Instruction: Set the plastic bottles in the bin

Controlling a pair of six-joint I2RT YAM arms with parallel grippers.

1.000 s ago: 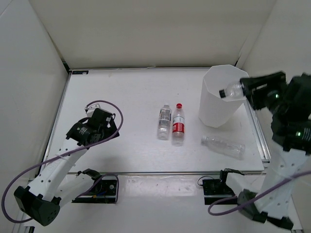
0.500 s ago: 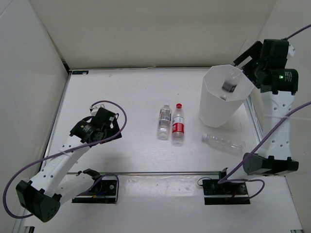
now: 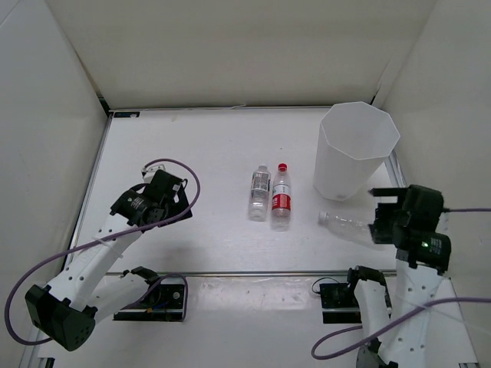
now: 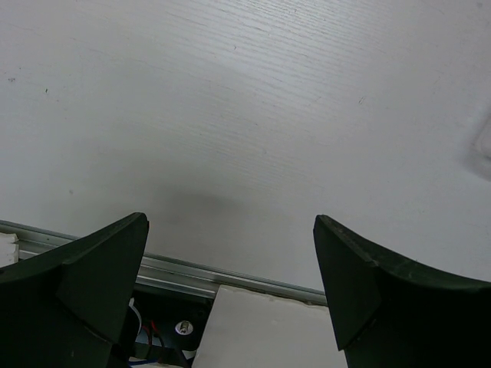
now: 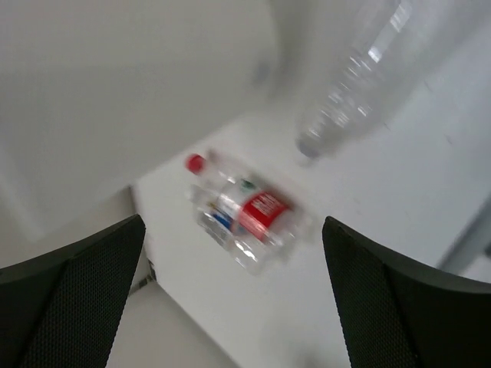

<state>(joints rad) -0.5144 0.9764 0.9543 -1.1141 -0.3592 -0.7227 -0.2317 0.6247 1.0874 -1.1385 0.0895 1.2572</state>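
The bin stands at the back right, tall, white and faceted. Two plastic bottles lie side by side mid-table: a white-capped one and a red-capped, red-labelled one. The red-labelled bottle appears blurred in the right wrist view. A third clear bottle lies in front of the bin, and its end shows in the right wrist view. My right gripper hovers open over its right end, holding nothing. My left gripper is open and empty at the left, above bare table.
A metal rail runs along the table's near edge, with the arm mounts just in front of it. White walls close in the table on the left, back and right. A purple cable loops over the left arm.
My right gripper held a bottle at the bin's rim, then opened and the bottle dropped inside. The right arm swung down to the lying clear bottle. The left arm barely shifted.
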